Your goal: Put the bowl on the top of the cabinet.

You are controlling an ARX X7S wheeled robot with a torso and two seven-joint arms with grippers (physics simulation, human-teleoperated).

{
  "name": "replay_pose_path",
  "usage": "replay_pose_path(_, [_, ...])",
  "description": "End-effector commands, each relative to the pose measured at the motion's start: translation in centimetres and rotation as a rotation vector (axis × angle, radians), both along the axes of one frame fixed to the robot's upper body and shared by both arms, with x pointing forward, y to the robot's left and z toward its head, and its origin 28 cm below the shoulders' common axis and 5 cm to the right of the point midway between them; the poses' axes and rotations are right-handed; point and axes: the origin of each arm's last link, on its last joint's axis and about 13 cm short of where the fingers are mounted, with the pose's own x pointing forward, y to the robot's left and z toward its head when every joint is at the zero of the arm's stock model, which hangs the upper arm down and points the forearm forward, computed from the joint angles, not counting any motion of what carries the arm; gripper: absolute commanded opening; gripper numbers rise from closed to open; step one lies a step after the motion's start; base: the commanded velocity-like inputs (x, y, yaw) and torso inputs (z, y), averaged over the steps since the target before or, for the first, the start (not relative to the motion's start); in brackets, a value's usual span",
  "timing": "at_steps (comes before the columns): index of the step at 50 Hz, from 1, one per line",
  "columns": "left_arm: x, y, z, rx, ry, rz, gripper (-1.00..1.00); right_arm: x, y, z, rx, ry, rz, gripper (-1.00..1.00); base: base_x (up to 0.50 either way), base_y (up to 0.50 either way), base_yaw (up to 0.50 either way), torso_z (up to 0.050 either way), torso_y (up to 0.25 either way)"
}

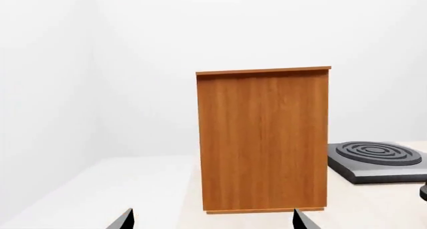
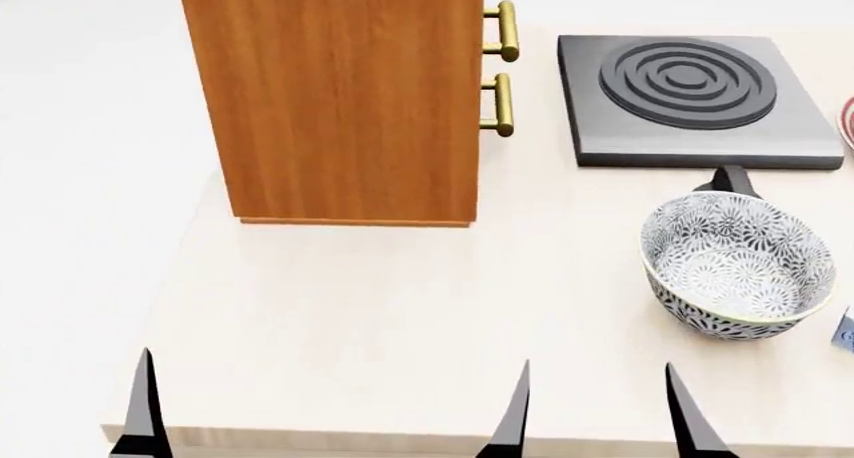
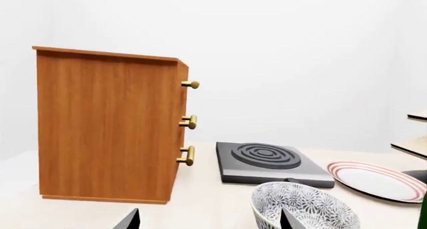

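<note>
The deep white ceramic bowl with black floral pattern (image 2: 737, 263) stands on the pale worktop (image 2: 400, 318), just ahead of the released right claw (image 3: 210, 220), the nearer one; the left claw (image 1: 212, 220) is released too.

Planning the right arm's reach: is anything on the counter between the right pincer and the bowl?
Nothing visible. The right pincer is open just short of the bowl, with only bare counter between. The hotplate lies beyond the bowl.
</note>
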Motion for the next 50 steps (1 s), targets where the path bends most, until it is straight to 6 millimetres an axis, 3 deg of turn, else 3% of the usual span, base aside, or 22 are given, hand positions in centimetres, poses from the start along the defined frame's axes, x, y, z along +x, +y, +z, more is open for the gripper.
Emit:
replay_pose_path(1, [-0.03,0.00,-0.05,-0.003,0.001,0.000,1.00,-0.01,0.06,-0.12,-0.009,-0.001,-0.003,1.00,0.00,0.00,0.00,0.000,0.000])
replay_pose_path(13, [-0.02,0.05,-0.04,0.000,0.001,0.000,1.00,0.00,0.14,-0.05,-0.011,0.014,0.010,1.00,0.00,0.00,0.00,0.000,0.000])
replay_pose_path(39, [0.00,-0.02,-0.16,-0.001,0.005,0.002,1.00,0.02,0.00,-0.32,-0.025,-0.001,-0.003,1.00,0.45,0.03,0.00,0.000,0.000])
replay_pose_path(50, [0.02,-0.08,-0.11,0.000,0.003,0.000,1.00,-0.01,0.06,-0.40,-0.051,-0.004,-0.025,1.00,0.02,0.00,0.00,0.000,0.000])
